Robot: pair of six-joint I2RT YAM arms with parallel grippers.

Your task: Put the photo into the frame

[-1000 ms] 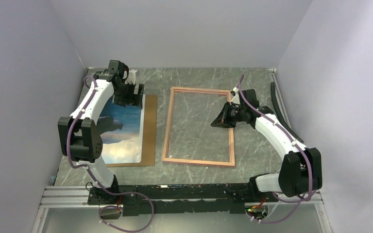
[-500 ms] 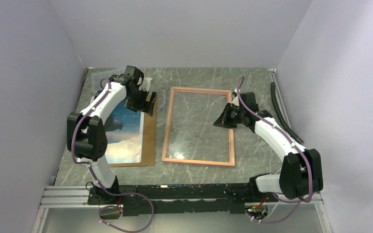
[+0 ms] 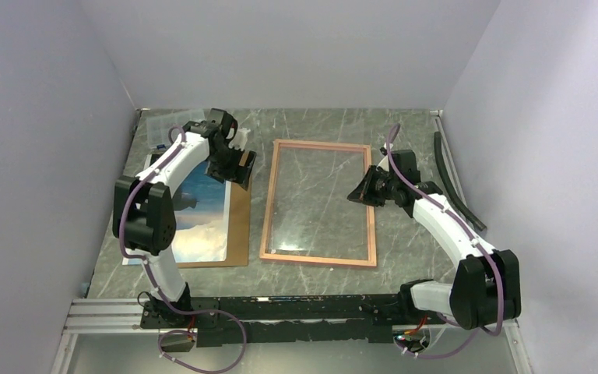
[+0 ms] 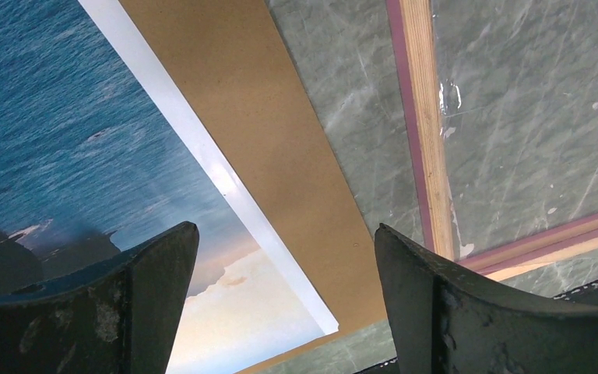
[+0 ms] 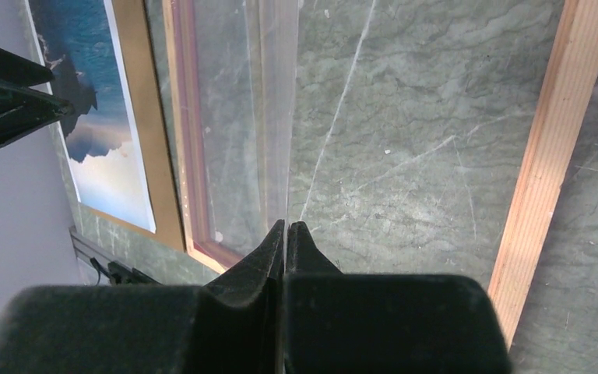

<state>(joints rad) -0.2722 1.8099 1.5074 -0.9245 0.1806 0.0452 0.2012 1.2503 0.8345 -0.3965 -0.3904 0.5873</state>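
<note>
A grey marble table (image 3: 405,132) is seen, closed in by plain walls on the left, far and right sides. The frame (image 3: 268,204) is laid flat near the middle of it, and a clear sheet (image 3: 319,210) is seen inside its rails. Left of the frame, apart from it, a brown board (image 3: 240,226) is laid. The photo (image 3: 202,222) is placed on this board with the picture side up, so only the board's right strip is left uncovered. The far part of the photo is hidden from the top camera by the left arm. A black strip (image 3: 438,148) is found along the right wall, and a clear box (image 3: 160,128) at the far left corner.

The left claw (image 3: 237,160) is held wide open above the far right edge of the photo and board, and nothing is held in it. The right claw (image 3: 356,195) is closed just inside the frame's right rail. Its tips (image 5: 287,224) are met by the edge of the clear sheet, but whether the sheet is pinched cannot be told.
</note>
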